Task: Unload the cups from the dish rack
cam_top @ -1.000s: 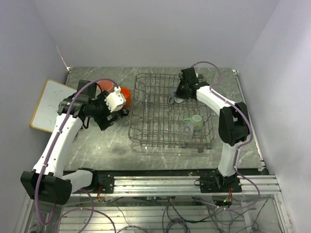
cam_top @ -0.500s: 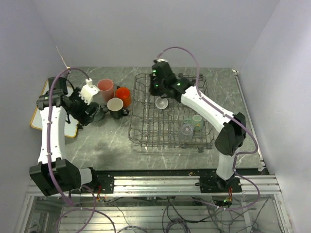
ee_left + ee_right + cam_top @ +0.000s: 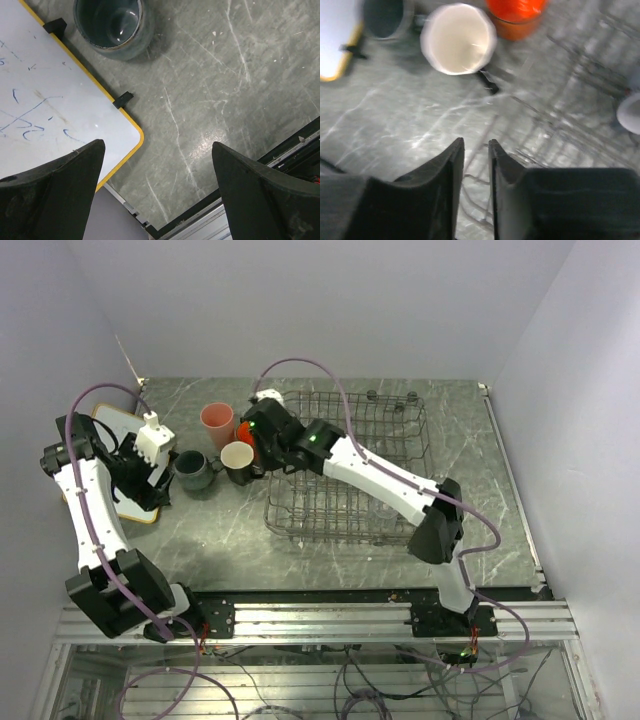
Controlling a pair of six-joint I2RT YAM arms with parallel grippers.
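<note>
We are seeing the unloading partly done. Four cups are standing out on the grey marble table, beyond the left side of the large grey wire dish rack: a pink plastic tumbler, an orange mug, a black mug with cream inside and a dark grey glazed mug.

The left gripper is hanging with its fingers spread wide and nothing between them. The grey mug is ahead of the fingertips, toward the left finger, upright. The white board with yellow edge is lying under the left finger.

The right gripper is reaching over the rack's left edge. Its fingers are nearly together with a thin gap, and we are seeing no cup in it. The black mug is ahead of the fingertips, a bit left, and the orange mug is ahead and right.

A pale round cup-like thing is sitting in the rack, off to the right of the fingers, blurred. The right arm is covering much of the rack from above, so we cannot tell how many cups remain. We are judging at least one is left to move.
</note>
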